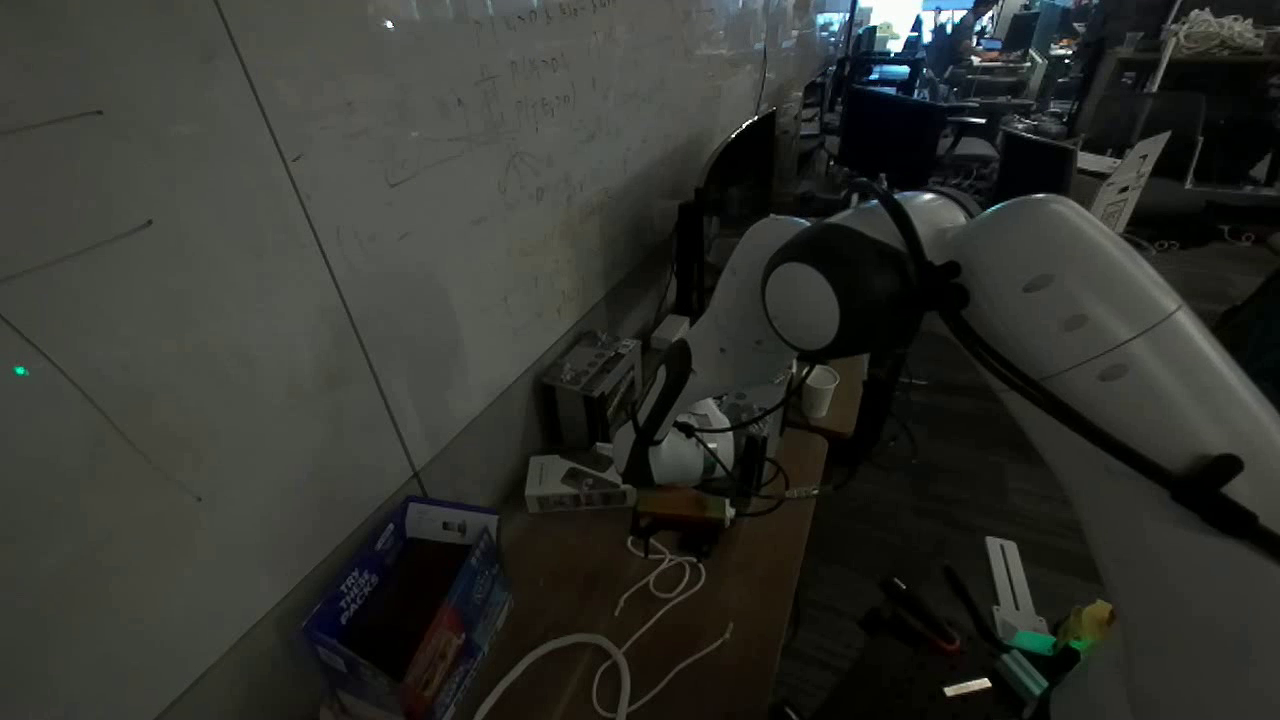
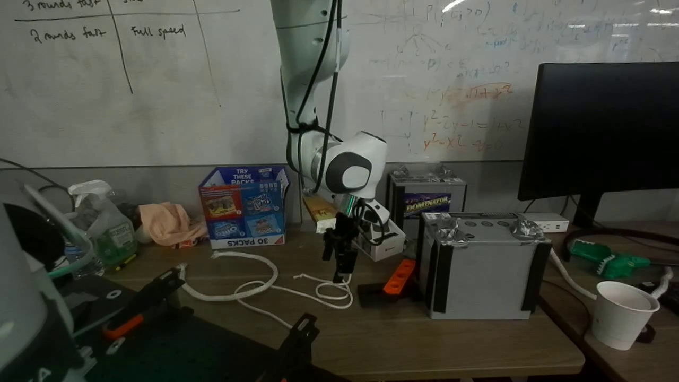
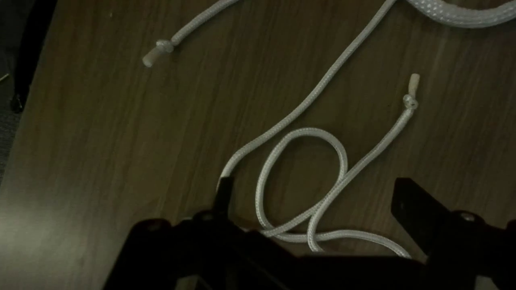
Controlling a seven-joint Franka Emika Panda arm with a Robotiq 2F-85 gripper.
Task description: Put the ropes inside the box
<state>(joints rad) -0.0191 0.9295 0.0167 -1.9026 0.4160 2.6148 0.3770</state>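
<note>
Fingers (image 3: 419, 217): I am seeing them spread wide on the gripper (image 3: 315, 181), holding nothing; whether a tip is touching cord, I cannot tell.
Thin rope (image 3: 342, 179): lying in loose loops on the table (image 3: 141, 141), a ring and a crossing strand showing between the fingertips in the wrist view.
Blue box (image 2: 246, 212): standing upright by the whiteboard (image 2: 159, 122), well apart from the gripper, its top uncovered.
Crossing strands: I am judging this as lining up for a pick, so I am aiming to centre the crossing, sink straight down close to the wood without pressing, and close on several strands.
Knotted ends (image 3: 410, 100): trailing beyond the loops, so I am planning a high lift, bringing both over the box rim before letting go.
Thick rope (image 3: 463, 18): curving near the box; I am expecting it may drag along. Which rope is lying on top, I cannot tell.
Cord behind the gripper: vanishing in the wrist view, where the thick rope is also running off the top edge.
Box interior (image 1: 410, 600): showing too dark to read in an exterior view.
</note>
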